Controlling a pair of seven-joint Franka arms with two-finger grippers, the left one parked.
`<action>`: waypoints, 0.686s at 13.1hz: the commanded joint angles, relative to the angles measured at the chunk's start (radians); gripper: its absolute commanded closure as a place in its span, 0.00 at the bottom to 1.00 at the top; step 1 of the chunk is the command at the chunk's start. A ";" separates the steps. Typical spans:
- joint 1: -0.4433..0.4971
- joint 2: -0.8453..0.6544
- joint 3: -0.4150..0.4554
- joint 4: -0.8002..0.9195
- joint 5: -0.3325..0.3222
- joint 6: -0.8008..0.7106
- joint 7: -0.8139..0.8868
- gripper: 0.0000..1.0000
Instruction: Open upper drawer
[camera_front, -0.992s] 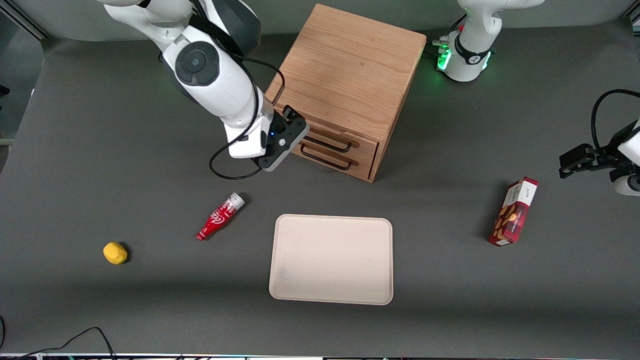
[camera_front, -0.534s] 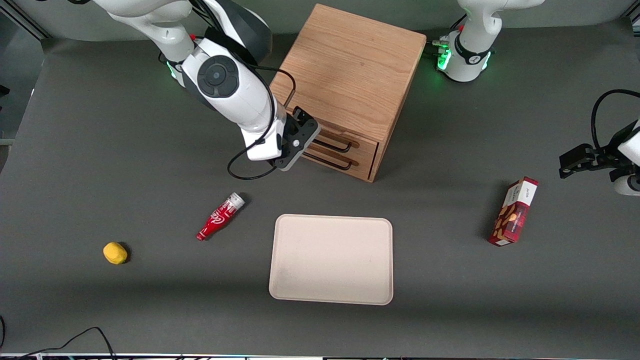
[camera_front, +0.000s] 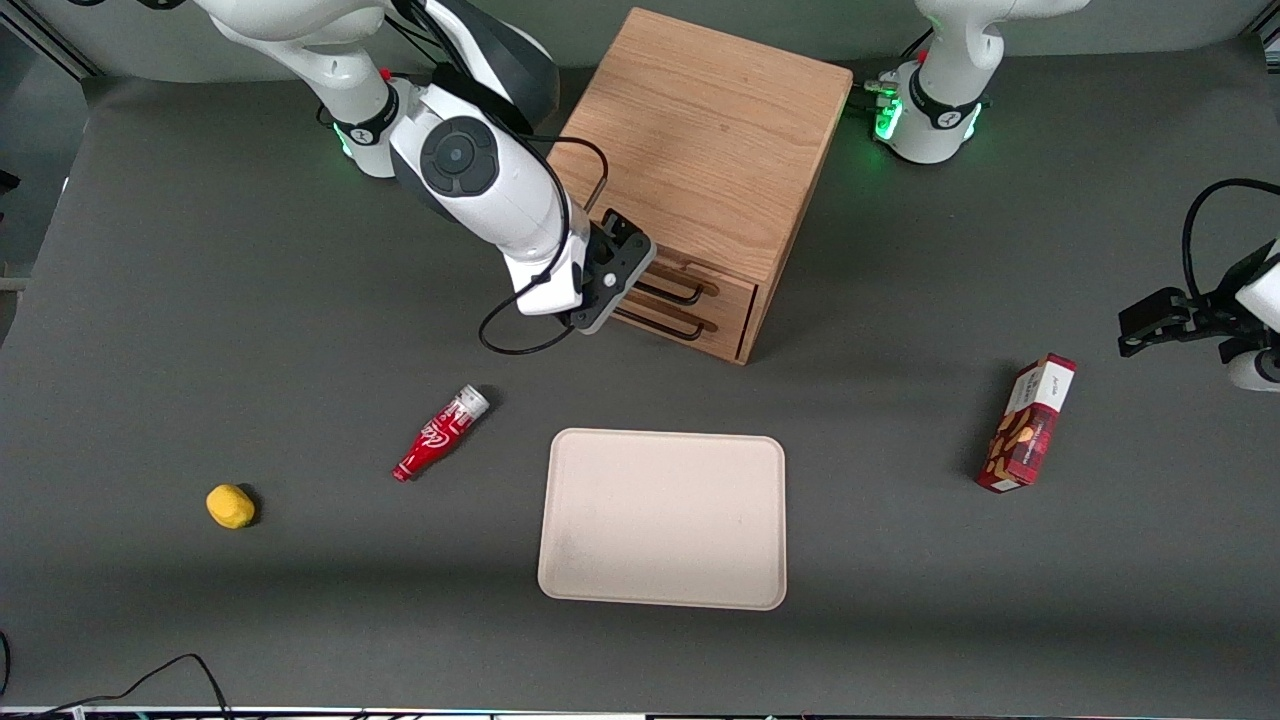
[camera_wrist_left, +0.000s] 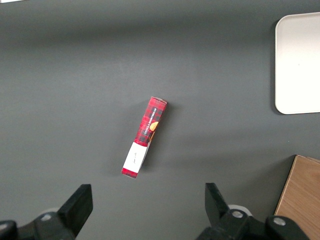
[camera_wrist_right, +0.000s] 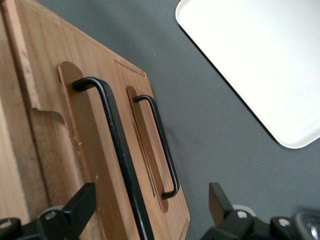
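We see the upper drawer (camera_front: 700, 283) in light oak grain with a thin black handle (camera_wrist_right: 117, 145), matching its cabinet (camera_front: 700, 140). The black tool (camera_front: 640, 262) sits before it. Nearer the camera than the cabinet: a cream tray (camera_front: 662, 518), red bottle (camera_front: 440, 433), yellow lump (camera_front: 230, 505), red patterned box (camera_front: 1030, 423), all on the dark grey worktop (camera_front: 900, 600).

gripper (camera_front: 622, 281) in front of the upper drawer (camera_front: 700, 281), tray (camera_front: 663, 518) nearer the camera than the cabinet (camera_front: 700, 150)

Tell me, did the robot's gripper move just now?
Yes. The gripper slid sideways along the cabinet front toward the parked arm's end, and now sits at the upper drawer handle, jaws open.
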 joint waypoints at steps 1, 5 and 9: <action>-0.004 0.019 0.009 -0.022 0.016 0.050 -0.020 0.00; -0.004 0.054 0.009 -0.021 -0.001 0.075 -0.021 0.00; -0.013 0.062 0.000 -0.012 -0.001 0.075 -0.067 0.00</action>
